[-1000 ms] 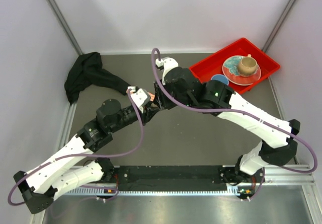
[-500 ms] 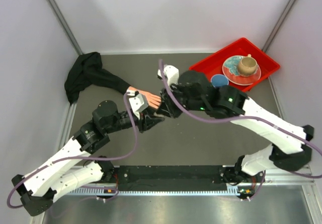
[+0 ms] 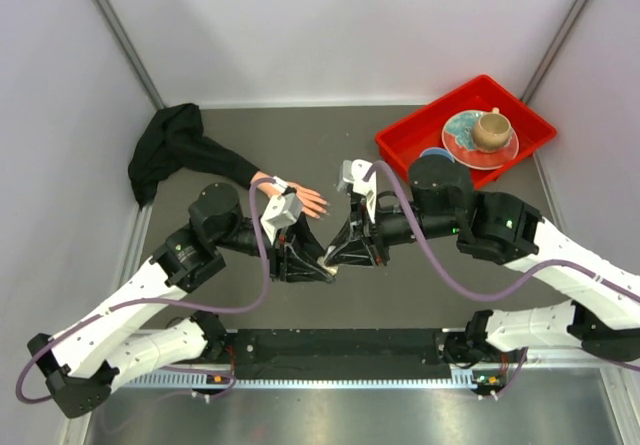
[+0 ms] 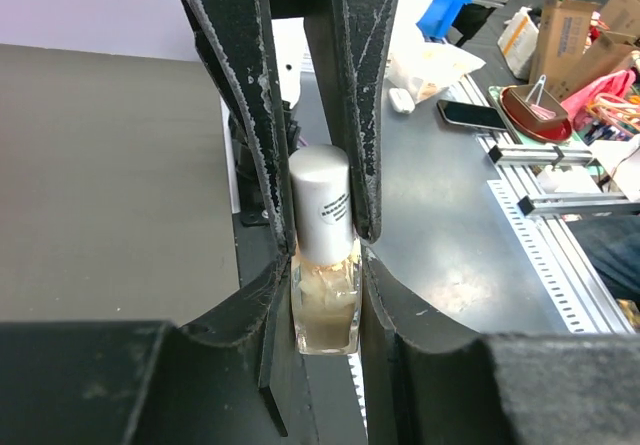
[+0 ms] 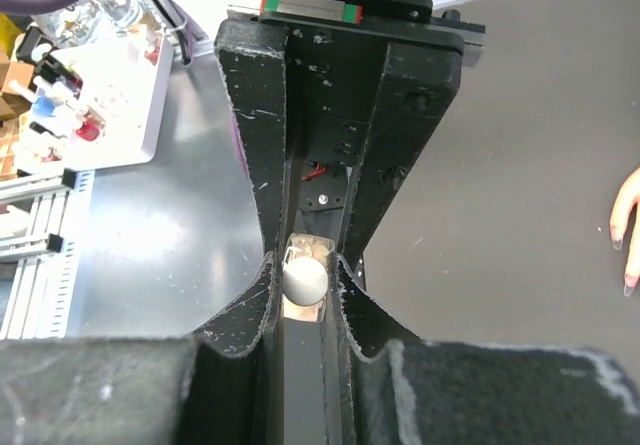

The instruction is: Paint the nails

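The pink-beige mannequin hand point(image 3: 300, 201) lies palm down on the table, and its black sleeve point(image 3: 175, 150) runs to the back left. Its nails point(image 3: 322, 206) are long but can't be made out from above. Two fingertips with nails point(image 5: 616, 230) show at the right edge of the right wrist view. My left gripper point(image 3: 318, 268) point(image 4: 325, 265) is shut on the glass body of a small tan bottle point(image 4: 325, 310). My right gripper point(image 3: 336, 255) point(image 5: 305, 265) meets it tip to tip and is shut on the bottle's white cap point(image 4: 320, 200) point(image 5: 305, 281). Both are just in front of the hand.
A red tray point(image 3: 505, 100) at the back right holds a plate with a tan cup point(image 3: 488, 130) and a blue bowl point(image 3: 436, 155). The black sleeve bunches in the back left corner. White walls enclose the table on three sides.
Both grippers have drawn back from the mannequin hand toward the near side, uncovering it. They now face each other, closed on the bottle between them.
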You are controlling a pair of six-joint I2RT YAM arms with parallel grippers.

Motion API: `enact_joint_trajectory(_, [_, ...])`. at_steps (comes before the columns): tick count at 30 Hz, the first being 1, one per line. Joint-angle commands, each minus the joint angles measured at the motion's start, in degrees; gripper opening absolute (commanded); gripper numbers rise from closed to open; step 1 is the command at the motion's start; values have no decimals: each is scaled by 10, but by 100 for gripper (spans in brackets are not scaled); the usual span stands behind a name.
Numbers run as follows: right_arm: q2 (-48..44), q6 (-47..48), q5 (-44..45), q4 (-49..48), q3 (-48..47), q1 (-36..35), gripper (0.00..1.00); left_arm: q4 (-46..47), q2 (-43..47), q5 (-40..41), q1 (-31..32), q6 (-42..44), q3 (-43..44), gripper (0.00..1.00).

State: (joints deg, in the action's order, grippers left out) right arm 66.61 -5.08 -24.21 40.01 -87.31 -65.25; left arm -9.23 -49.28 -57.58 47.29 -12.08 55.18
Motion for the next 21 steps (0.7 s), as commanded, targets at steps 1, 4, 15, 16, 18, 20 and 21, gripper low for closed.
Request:
enact_joint_trajectory(1, [-22,18,29,-60,20,3,0,30,0,-68,6,-6,27,0])
enact_joint_trajectory(4, [-26,29,9,-63,21,4,0,31,-9,-82,6,-11,27,0])
enact_joint_trajectory(15, [27,-36,165,18,-37,5,44,-47,32,169,6,103,28,0])
enact_joint_trajectory(16, [44,-49,212,31,-48,5,50,-53,40,256,6,116,27,0])
enact_joint_trajectory(18, [56,-105,267,61,-76,4,59,-55,46,328,6,139,14,0])
enact_joint_trajectory(20, [69,-140,328,77,-92,5,61,-54,51,396,6,158,3,0])
enact_joint_trajectory(21, [74,-169,340,91,-107,5,61,-52,52,410,6,163,-1,0])
